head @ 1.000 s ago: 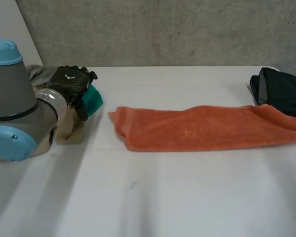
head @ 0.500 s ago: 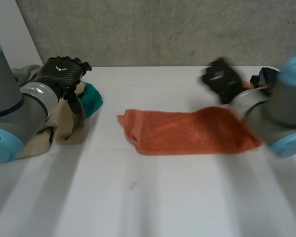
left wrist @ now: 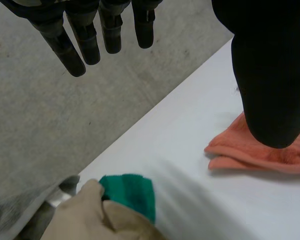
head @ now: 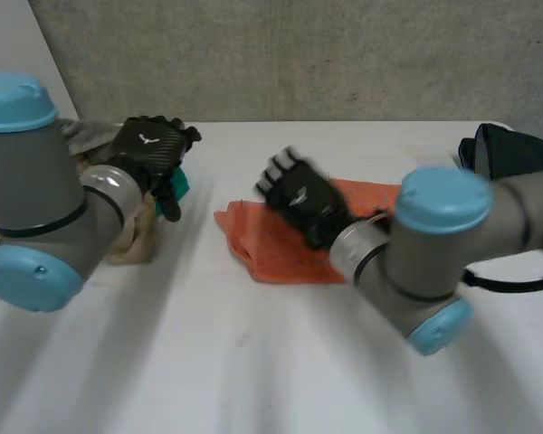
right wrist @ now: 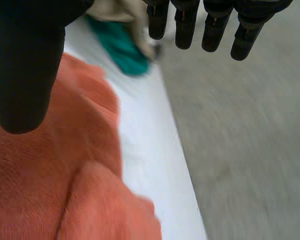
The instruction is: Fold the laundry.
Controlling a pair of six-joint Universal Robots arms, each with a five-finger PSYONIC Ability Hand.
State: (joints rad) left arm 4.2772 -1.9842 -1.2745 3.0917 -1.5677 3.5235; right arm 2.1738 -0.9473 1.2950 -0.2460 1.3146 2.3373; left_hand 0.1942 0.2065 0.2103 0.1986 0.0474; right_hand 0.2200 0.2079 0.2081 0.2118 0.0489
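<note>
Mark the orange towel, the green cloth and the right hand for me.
orange towel (head: 264,253), head view, its uncovered end.
green cloth (left wrist: 132,192), left wrist view, middle of the visible part.
right hand (head: 299,199), head view, back of the hand.

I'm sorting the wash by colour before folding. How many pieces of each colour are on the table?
Orange towel: 1
Green cloth: 1
Beige cloth: 1
Grey cloth: 1
Black garment: 1
Total: 5
</note>
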